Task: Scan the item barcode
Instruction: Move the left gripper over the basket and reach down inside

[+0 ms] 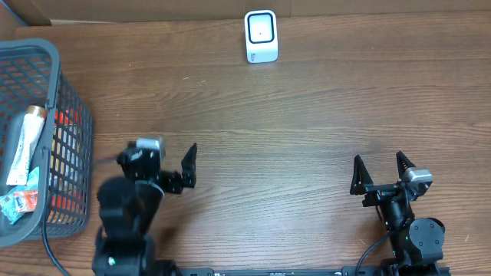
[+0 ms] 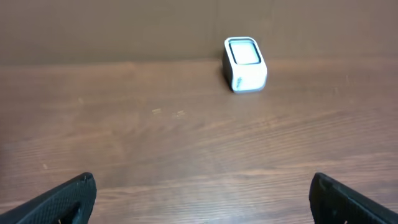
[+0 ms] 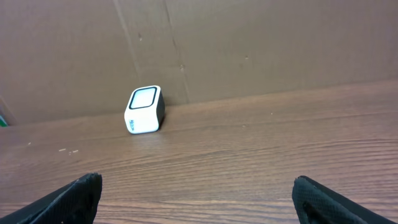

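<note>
Here, left gripper [image 2: 202, 202] and right gripper [image 1: 380, 165] splayed empty, scanner [image 1: 261, 36] well ahead, basket [image 1: 31, 47] holding tube [image 1: 24, 146] leftward.

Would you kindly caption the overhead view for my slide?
Left arm and right arm, jaws open, face white scanner; item basket sits left.

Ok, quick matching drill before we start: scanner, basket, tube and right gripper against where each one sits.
Things:
1. scanner
2. basket
3. tube
4. right gripper

Places:
A. lying inside the basket
B. near right part of the table, open and empty
C. far edge, about the middle
D. left edge

Pairs: 1-C, 2-D, 3-A, 4-B
</note>
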Robot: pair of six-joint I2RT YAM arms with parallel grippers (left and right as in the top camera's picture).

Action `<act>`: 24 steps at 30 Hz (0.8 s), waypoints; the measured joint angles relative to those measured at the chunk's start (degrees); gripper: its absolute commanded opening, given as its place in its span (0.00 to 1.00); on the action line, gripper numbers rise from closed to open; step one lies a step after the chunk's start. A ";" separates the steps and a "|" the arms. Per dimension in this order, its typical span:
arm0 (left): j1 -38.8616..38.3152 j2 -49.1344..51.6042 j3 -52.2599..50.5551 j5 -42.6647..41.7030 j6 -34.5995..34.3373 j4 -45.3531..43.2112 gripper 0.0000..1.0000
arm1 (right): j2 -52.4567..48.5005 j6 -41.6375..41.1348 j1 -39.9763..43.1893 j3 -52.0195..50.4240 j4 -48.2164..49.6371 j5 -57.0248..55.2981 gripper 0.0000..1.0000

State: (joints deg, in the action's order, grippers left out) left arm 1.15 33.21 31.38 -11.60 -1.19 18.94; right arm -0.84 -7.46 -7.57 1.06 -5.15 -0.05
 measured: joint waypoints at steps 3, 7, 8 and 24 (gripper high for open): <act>0.00 8.50 9.64 -1.36 -0.04 7.37 1.00 | 0.00 0.02 0.00 0.00 -0.02 0.00 1.00; 0.00 20.13 25.27 -2.99 -0.20 18.49 1.00 | 0.00 0.00 0.00 0.00 0.02 0.00 1.00; 0.00 23.50 30.16 -3.65 -0.20 21.99 1.00 | 0.00 0.00 0.00 0.00 -0.04 0.00 1.00; 3.06 45.83 73.88 -17.59 -0.68 36.11 1.00 | 0.00 -0.02 0.00 0.00 0.00 0.00 1.00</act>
State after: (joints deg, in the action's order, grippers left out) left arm 4.21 79.05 105.25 -29.19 -1.87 55.05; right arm -0.84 -7.49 -7.57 1.06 -5.15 -0.05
